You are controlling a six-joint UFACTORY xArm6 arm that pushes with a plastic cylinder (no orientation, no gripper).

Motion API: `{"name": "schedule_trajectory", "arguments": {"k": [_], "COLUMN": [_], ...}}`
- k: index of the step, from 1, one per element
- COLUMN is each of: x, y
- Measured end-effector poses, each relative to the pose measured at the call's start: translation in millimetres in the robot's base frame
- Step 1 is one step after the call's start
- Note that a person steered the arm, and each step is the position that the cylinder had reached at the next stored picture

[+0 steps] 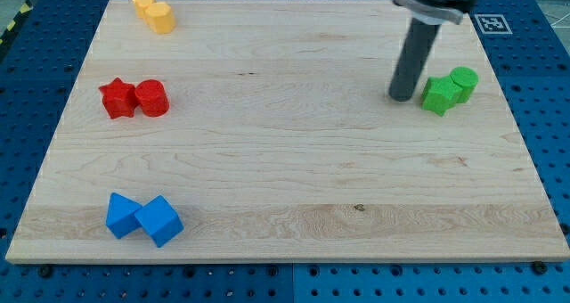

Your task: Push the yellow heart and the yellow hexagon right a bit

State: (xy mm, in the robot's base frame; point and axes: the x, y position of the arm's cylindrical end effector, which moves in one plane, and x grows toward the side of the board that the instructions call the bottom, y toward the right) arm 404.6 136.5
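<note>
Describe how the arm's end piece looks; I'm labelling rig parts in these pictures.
A straight, smooth, dark grey rod, round like a cylinder, ending in my tip, which is blunt and flat. At the view's top it enters a wider black collar with a pale metal edge. No cables or markings show on it.

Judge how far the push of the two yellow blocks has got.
Nothing looks done: the yellow heart and yellow hexagon sit touching near the board's top-left corner. In hand: my tip rests far right, just left of the green blocks. Left: crossing to the yellows and pushing them right.
</note>
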Motion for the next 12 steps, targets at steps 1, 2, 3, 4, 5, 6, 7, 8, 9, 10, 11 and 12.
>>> {"name": "schedule_trajectory", "arguments": {"k": [1, 2, 3, 4, 5, 6, 7, 8, 9, 10, 11, 12], "x": [0, -4, -42, -55, -55, -67, -93, -127, -164, -175, -175, -175], "y": [-22, -26, -48, -106, -190, -284, -377, -440, -438, -421, -419, -419]}}
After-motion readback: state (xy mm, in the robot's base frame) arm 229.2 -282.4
